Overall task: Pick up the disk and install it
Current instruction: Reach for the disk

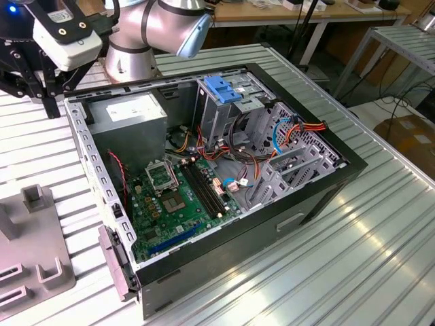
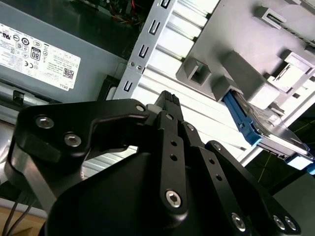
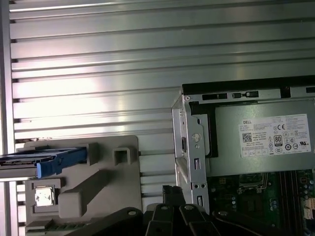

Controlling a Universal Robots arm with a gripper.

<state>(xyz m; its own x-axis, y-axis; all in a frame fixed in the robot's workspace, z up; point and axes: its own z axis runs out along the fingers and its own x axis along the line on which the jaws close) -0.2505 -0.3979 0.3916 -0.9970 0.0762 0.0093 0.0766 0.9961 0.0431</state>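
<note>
Ribbed aluminium table (image 3: 98,59) is seen below. The flat dark-grey, blue-railed disk (image 3: 54,162) is lodged in a grey plastic holder (image 3: 123,189), not yet picked; the black gripper (image 3: 172,191) is pressed closed, empty, nearby.

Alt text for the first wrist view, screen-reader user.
The blue-railed disk sits slotted in a grey holder on the slatted table, apart from the gripper. Beside the holder lies the open computer case with its power supply.
</note>
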